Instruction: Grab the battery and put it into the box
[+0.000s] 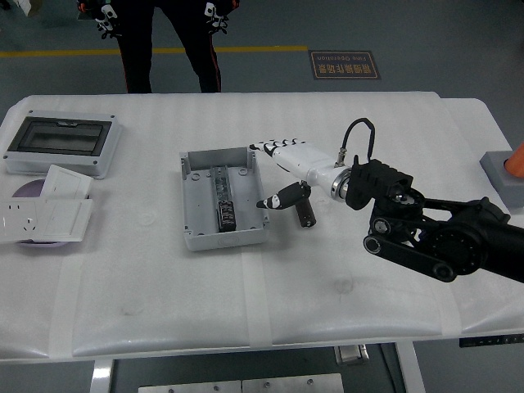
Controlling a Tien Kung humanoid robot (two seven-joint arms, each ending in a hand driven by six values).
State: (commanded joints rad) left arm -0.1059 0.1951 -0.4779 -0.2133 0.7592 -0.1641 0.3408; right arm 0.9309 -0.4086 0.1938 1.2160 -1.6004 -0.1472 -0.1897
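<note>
Table [327, 327]: a white surface is seen filling most of the frame, with its near edge at the bottom.
Box [196, 236]: a grey open box is placed left of centre, with a metal rail running along its floor.
Battery in box [227, 214]: 1 dark cylinder is seen lying on the rail, in the lower half of the box.
Battery on table [306, 214]: a 2nd dark cylinder is seen on the table just right of the box, partly covered by the thumb of the right hand.
Right hand [281, 168]: the white hand is held at centre frame, above the right wall of the box. The fingers are extended toward the upper left, the thumb is pointed down and left, and nothing is gripped.
Right arm [434, 233]: the black arm is brought in from the right edge; a black cable loop is seen at the wrist.
Left arm: not seen in the frame.
Enclosure [61, 143]: a grey case with a dark window is placed at the upper left of the table.
Socket plates [45, 214]: white plates are stacked at the left edge, below the enclosure.
Grey block [499, 176]: seen at the right edge, on the table.
Person [164, 41]: dark-clad legs are seen at the top of the frame, behind the far side of the table.
</note>
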